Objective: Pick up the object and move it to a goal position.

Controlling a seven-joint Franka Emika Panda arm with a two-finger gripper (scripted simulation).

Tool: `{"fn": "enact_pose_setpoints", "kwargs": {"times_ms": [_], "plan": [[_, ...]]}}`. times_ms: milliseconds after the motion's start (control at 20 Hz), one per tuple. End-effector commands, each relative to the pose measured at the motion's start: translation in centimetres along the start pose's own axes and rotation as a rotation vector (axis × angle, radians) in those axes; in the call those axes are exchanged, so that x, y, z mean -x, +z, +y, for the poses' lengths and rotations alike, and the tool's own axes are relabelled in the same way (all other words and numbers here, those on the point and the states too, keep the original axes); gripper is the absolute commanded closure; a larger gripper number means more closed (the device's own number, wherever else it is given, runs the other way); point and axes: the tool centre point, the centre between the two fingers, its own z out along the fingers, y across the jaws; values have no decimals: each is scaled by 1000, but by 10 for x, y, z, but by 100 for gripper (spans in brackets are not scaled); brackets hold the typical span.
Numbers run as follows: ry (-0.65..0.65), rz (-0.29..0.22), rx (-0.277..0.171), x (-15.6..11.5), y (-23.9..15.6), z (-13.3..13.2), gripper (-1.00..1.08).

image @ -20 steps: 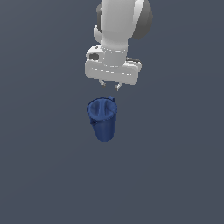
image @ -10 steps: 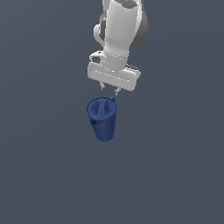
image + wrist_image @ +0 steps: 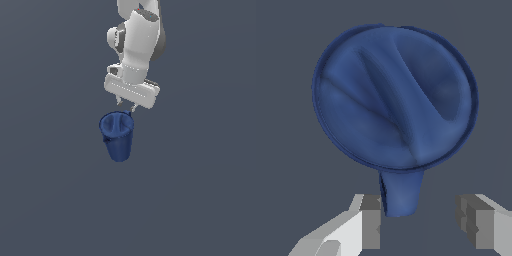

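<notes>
The object, a dark blue tapered pitcher point(image 3: 118, 136), stands upright on the grey floor with its wide rim up. My gripper point(image 3: 127, 106) hangs just above the rim's far edge, tilted, and it is open and empty. In the wrist view the pitcher's round mouth point(image 3: 396, 95) fills most of the picture. Its small handle nub point(image 3: 402, 192) reaches down between my two fingers. The gripper point(image 3: 421, 225) stands wide apart, and the nub is close beside one finger point(image 3: 371, 225) and well apart from the other.
Plain dark grey floor point(image 3: 200, 200) lies all around the pitcher. No other objects, and no goal marker, show in either view.
The arm has tilted and the gripper has come down a little towards the pitcher's rim, drifting slightly to the exterior view's right. The pitcher has not moved.
</notes>
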Motion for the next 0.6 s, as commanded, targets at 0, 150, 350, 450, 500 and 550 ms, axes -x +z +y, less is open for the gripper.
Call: {"fn": "enact_pose_setpoints", "kwargs": {"times_ms": [0,150,350,450,500,550], "plan": [[38,18,-2,4,4,-1,-20],[81,37,-7,10,9,-2,-20],[130,57,-16,16,15,-4,-20],[150,64,-21,20,17,-5,-20],[159,68,-23,21,18,-6,-20],[167,70,-26,22,19,-6,-20]]}}
